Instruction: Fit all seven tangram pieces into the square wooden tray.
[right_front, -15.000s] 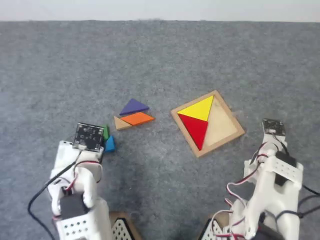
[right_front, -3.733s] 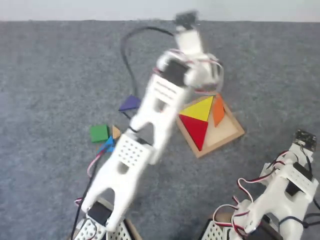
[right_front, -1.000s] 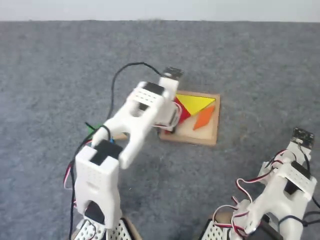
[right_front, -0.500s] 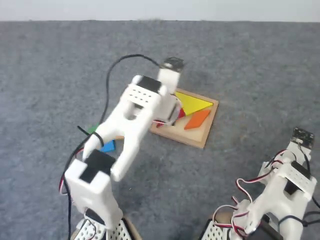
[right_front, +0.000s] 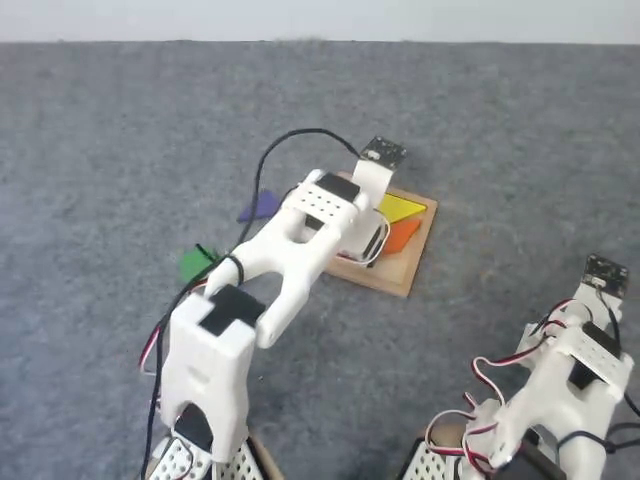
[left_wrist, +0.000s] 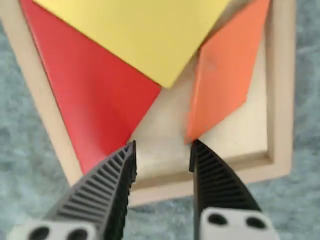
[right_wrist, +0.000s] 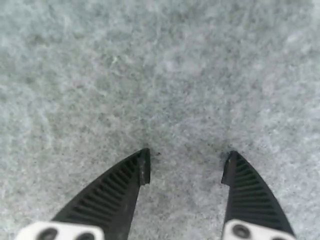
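- The left tool (left_wrist: 163, 147) is hovering low over the square wooden tray (left_wrist: 280, 100), its fingers standing moderately apart and gripping nothing.
- The right tool (right_wrist: 186, 162) is hanging over bare surface, likewise parted and empty.
- The orange parallelogram (left_wrist: 225, 75) is lying inside the tray, just beside the yellow triangle (left_wrist: 140, 35) and apart from the red triangle (left_wrist: 90, 95).
- Likely risk: a finger is sitting close to the parallelogram's tip, so any sideways drift may be knocking it further askew or dragging the tray.
- Its long axis is running roughly along one tray wall but slightly skewed, with one sharp tip pointing toward the left tool.
- A purple triangle (right_front: 258, 207) and a green square (right_front: 194, 265) are waiting outside the tray.
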